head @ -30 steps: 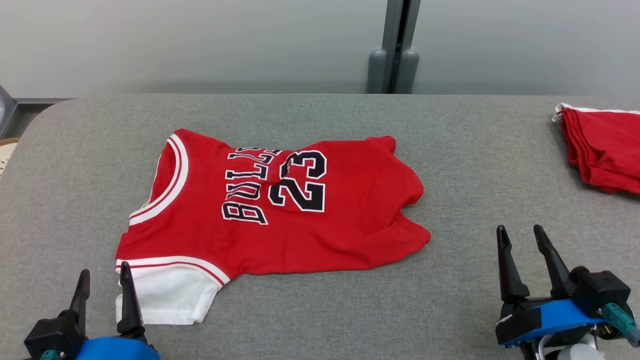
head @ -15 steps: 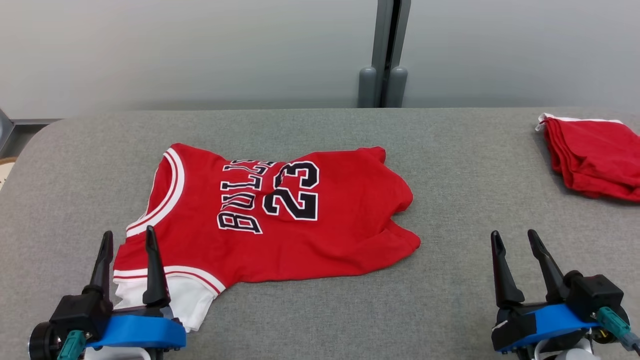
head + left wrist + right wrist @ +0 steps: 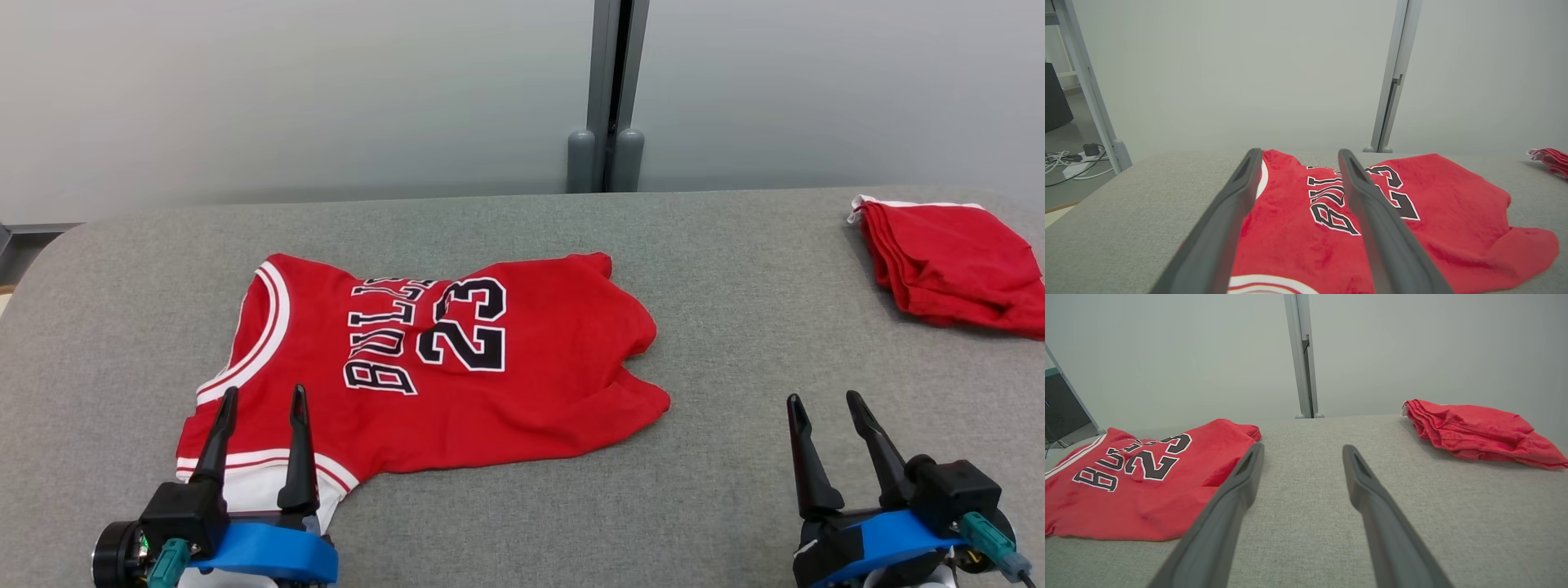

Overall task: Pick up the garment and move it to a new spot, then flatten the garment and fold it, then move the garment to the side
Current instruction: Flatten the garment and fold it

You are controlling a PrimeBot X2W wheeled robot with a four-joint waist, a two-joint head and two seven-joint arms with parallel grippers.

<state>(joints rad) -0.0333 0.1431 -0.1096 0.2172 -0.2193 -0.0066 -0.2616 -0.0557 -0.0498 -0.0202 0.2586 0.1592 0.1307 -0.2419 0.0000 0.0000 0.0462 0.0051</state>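
Note:
The garment (image 3: 457, 367) is a red jersey with white trim and black "BULLS 23" lettering, lying crumpled on the grey table (image 3: 735, 327), left of centre. Its white-edged sleeve end points toward me. My left gripper (image 3: 263, 395) hovers open above that near end, nothing between its fingers; in the left wrist view the two fingers frame the garment (image 3: 1298, 220). My right gripper (image 3: 823, 400) stands open over bare table to the right of the garment (image 3: 1139, 482), holding nothing.
A second red cloth (image 3: 947, 265) lies folded at the table's far right, also seen as a cloth pile (image 3: 1474, 430) in the right wrist view. A grey post (image 3: 608, 90) rises behind the table against a pale wall. Cables (image 3: 1069, 165) lie on the floor at left.
My left gripper has advanced from the near left corner to over the garment's sleeve end. The head camera has tilted, shifting the whole scene down and left. The right gripper stays open.

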